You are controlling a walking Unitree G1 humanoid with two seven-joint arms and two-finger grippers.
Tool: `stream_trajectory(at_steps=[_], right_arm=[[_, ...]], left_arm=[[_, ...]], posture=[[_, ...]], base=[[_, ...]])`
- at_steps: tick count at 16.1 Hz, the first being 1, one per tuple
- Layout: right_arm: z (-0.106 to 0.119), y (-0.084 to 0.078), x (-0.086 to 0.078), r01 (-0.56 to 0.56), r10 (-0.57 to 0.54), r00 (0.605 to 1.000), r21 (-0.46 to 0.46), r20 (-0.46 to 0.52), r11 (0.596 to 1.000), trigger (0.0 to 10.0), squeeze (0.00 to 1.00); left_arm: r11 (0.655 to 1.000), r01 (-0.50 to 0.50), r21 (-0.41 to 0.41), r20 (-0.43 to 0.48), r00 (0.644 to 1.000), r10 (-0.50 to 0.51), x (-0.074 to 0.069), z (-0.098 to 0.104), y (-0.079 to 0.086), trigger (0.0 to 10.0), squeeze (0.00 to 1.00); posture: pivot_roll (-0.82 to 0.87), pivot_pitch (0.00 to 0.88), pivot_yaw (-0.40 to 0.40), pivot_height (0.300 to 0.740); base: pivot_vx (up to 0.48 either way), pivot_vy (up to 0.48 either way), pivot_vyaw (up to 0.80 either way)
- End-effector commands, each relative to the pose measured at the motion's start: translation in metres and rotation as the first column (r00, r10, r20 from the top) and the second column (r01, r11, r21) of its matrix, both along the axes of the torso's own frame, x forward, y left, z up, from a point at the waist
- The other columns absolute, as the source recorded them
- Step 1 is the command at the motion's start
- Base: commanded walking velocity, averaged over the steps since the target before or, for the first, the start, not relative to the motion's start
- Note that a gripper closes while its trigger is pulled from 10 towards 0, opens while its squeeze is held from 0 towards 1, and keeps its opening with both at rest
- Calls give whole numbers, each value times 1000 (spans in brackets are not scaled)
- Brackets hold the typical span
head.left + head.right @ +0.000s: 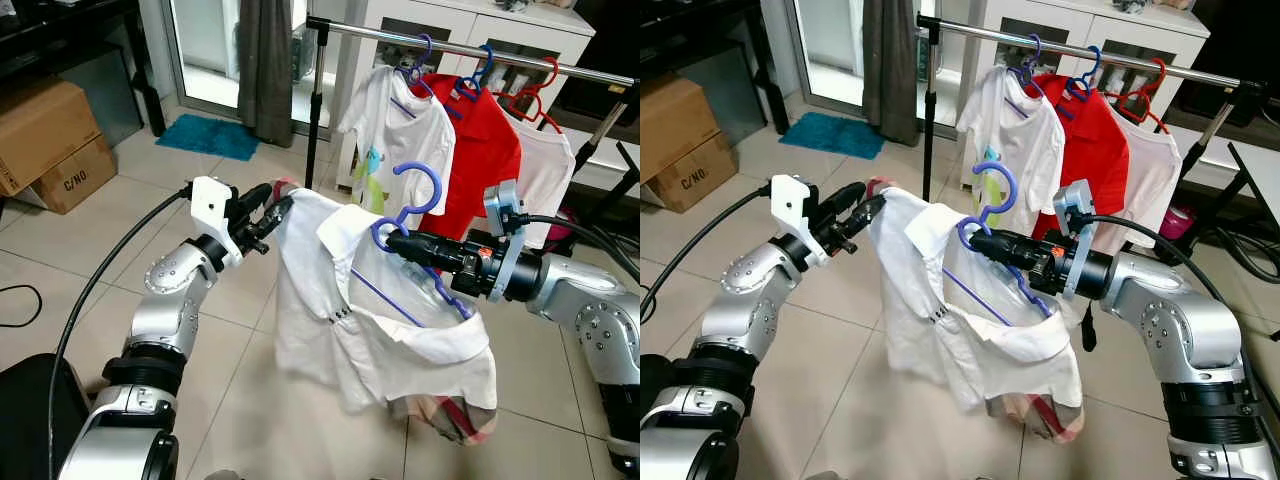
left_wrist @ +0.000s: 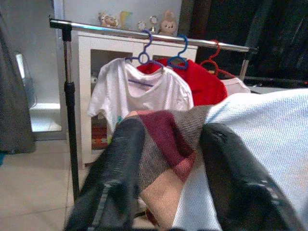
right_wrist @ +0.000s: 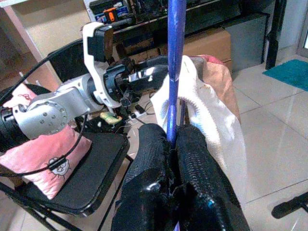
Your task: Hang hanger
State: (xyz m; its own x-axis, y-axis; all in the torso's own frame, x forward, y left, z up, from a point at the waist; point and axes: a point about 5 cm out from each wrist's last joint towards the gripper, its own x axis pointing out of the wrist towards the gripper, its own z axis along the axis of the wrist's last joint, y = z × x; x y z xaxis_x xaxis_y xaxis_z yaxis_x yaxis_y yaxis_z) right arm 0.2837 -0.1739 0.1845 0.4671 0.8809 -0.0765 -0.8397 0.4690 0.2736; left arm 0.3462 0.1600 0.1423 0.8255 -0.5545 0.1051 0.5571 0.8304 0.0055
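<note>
My right pincer (image 1: pixel 400 242) was clenched on the blue hanger (image 1: pixel 412 215) just below its hook; my left pincer (image 1: pixel 268 216) was open around the white shirt's sleeve end, cloth between the fingers (image 2: pixel 120 163); hanger and shirt hung in mid-air before the rail (image 1: pixel 470 48), below it and short of its left end. I judged the hanger light and stiff, best held at the neck; the shirt was soft, limp, liable to slide off.

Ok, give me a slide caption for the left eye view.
Right gripper holds a blue hanger carrying a white shirt; left gripper is open around its sleeve end, before the clothes rail.
</note>
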Motion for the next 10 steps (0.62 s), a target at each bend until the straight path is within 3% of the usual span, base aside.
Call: stream_trajectory(at_steps=[1, 10], right_arm=[[7, 0, -2, -19, 19, 1000, 16, 25, 1000, 10000, 0], [6, -2, 0, 4, -4, 1000, 2, 21, 1000, 10000, 0]], left_arm=[[1000, -8, 5, 12, 1000, 8, 3, 3, -2, 0, 0], [1000, -17, 13, 58, 998, 17, 4, 8, -4, 0, 0]], posture=[[-139, 0, -55, 740], [-141, 0, -57, 740]], base=[[0, 0, 0], [0, 0, 0]])
